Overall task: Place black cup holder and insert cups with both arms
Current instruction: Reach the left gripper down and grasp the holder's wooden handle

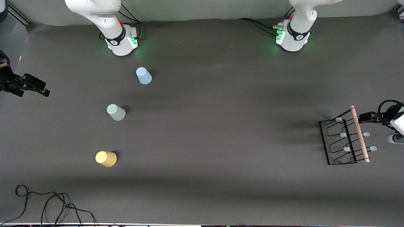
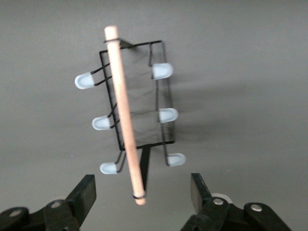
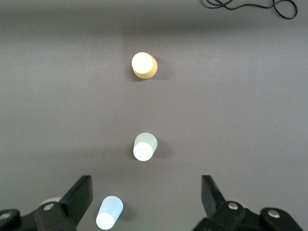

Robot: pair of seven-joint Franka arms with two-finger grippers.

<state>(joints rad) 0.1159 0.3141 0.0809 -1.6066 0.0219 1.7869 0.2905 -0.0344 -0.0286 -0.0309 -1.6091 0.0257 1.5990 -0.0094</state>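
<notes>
The black cup holder (image 1: 339, 142) stands on the table at the left arm's end, with its wooden rod (image 1: 359, 134) on top and pale blue peg tips. My left gripper (image 1: 363, 118) is open and empty, just above the rod's end that lies farthest from the front camera. In the left wrist view the holder (image 2: 144, 130) and that rod end (image 2: 138, 197) show between my left gripper's (image 2: 142, 192) spread fingers. The light blue cup (image 1: 144, 76), pale green cup (image 1: 116, 112) and yellow cup (image 1: 106, 159) stand upside down toward the right arm's end. My right gripper (image 1: 39, 88) is open and empty, raised over that table end. Its wrist view shows the yellow cup (image 3: 144, 65), the green cup (image 3: 145, 147) and the blue cup (image 3: 109, 212).
A loose black cable (image 1: 47, 205) lies near the table's front edge at the right arm's end and also shows in the right wrist view (image 3: 250, 6). The two arm bases (image 1: 123, 41) (image 1: 292, 39) stand along the back edge.
</notes>
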